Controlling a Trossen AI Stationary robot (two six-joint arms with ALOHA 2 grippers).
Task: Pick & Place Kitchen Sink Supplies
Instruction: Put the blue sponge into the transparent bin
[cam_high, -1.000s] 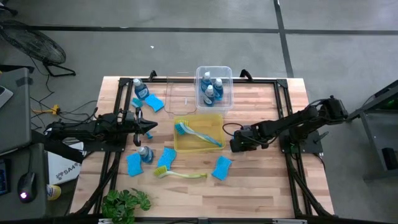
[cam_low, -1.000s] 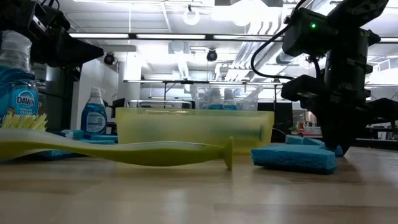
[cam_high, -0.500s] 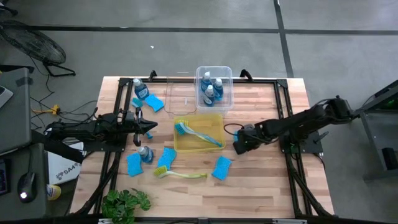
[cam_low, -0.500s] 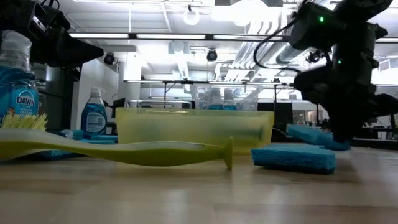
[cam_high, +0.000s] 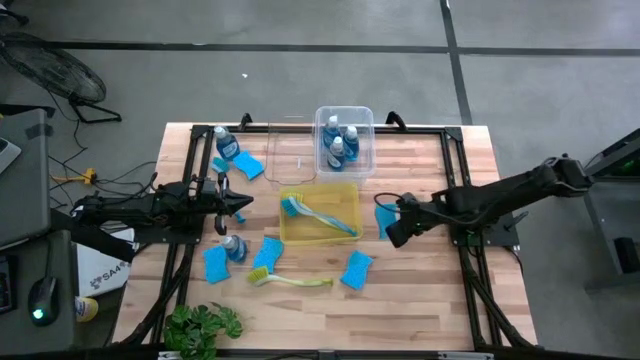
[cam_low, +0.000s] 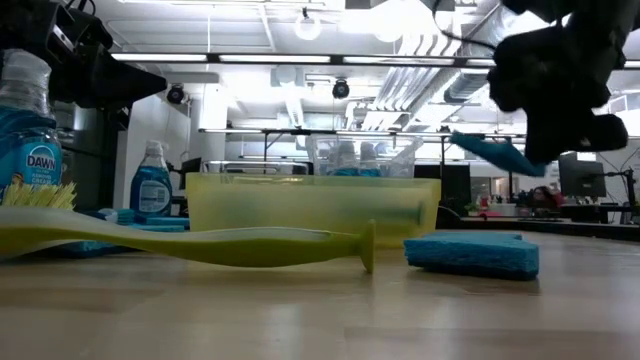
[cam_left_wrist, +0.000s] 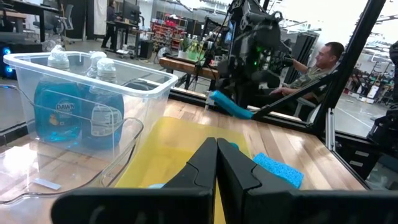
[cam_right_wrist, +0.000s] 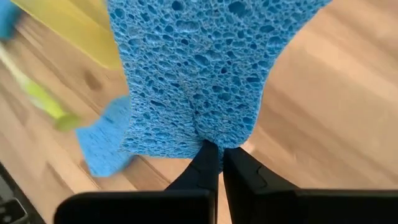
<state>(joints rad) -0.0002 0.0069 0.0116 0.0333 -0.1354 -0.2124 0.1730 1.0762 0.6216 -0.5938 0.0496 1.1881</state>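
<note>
Currently a blue sponge (cam_high: 384, 218) is pinched in the right gripper (cam_high: 391, 229), lifted clear of the table just beside the yellow bin (cam_high: 320, 238). Carry step is judged in hand; next, travel to a bin and release is called for. Left gripper (cam_high: 243, 205), fingers closed and empty, waits across the yellow bin.

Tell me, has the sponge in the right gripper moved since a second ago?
Yes. The sponge has risen off the table, now above the yellow bin rim.

Wood table (cam_high: 420, 290); sponges (cam_high: 357, 270), brush (cam_high: 290, 279), bins (cam_high: 320, 213)
</note>
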